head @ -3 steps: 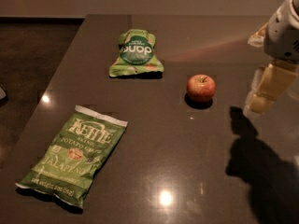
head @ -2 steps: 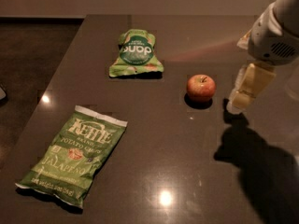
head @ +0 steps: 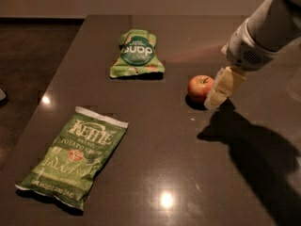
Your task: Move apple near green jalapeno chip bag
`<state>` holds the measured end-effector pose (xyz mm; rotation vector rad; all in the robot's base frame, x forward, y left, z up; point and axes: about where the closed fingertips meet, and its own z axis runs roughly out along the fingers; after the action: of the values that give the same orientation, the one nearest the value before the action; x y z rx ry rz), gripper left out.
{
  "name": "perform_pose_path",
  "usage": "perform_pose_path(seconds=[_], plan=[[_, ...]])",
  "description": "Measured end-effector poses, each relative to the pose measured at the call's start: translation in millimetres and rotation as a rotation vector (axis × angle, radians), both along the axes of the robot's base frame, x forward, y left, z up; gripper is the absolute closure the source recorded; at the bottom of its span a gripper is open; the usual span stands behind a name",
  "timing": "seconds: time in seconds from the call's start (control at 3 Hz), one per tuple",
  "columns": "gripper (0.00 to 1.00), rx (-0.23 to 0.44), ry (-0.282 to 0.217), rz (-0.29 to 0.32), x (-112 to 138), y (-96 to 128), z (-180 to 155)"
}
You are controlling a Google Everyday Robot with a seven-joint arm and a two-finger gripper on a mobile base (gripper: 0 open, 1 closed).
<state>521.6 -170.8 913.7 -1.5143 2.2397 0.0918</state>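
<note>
The small red apple (head: 200, 87) sits on the dark table, right of centre. The long light-green Kettle jalapeno chip bag (head: 75, 155) lies flat at the front left, far from the apple. My gripper (head: 221, 89) comes in from the upper right on a white arm and hangs just right of the apple, its cream-coloured fingers (head: 225, 86) pointing down-left, close to or touching the apple's right side. It holds nothing that I can see.
A smaller squat green pouch with a dark round label (head: 136, 54) lies at the back centre. The table's left edge (head: 56, 79) runs diagonally, with dark floor beyond it. The arm's shadow falls over the table's right front.
My gripper and arm have moved left and slightly down, from the table's right edge to right beside the apple. The apple and both bags have not moved.
</note>
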Motion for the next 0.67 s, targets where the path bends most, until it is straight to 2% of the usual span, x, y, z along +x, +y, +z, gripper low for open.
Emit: perform_pose_path(seconds=[0.67], plan=[[0.00, 0.049, 0.000, -0.011, 25.5, 4.4, -28.7]])
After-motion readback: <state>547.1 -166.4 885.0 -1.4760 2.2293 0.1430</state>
